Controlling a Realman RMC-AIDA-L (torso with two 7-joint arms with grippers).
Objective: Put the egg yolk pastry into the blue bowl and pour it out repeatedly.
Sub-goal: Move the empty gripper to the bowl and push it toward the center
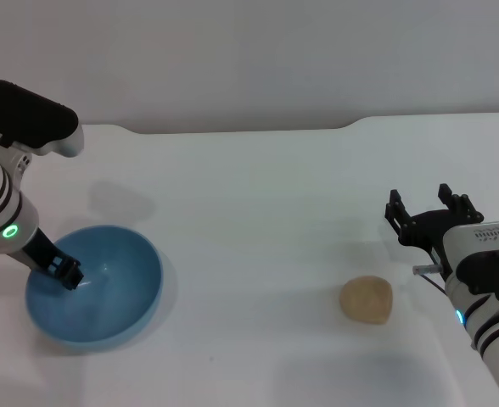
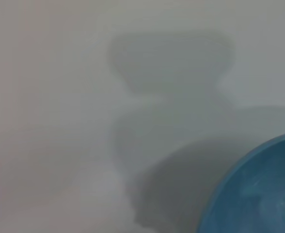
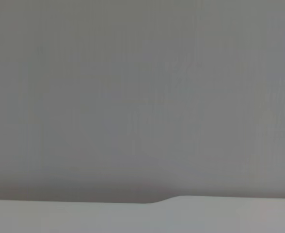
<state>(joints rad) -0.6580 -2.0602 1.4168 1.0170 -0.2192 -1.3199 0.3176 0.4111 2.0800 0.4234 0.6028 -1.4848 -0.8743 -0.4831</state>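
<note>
The blue bowl [image 1: 124,281] sits on the white table at the front left; its inside holds nothing. My left gripper [image 1: 64,274] reaches over the bowl's left rim with its dark fingers inside, part open. The left wrist view shows only part of the blue bowl [image 2: 259,194] and shadows on the table. The egg yolk pastry [image 1: 367,299], a pale tan lump, lies on the table at the front right. My right gripper [image 1: 429,214] hovers just behind and to the right of it, open, with nothing between its fingers.
The white table [image 1: 258,212] runs back to a grey wall, with a step in its far edge [image 1: 347,125] at the right. The right wrist view shows only the wall and the table's far edge [image 3: 176,198].
</note>
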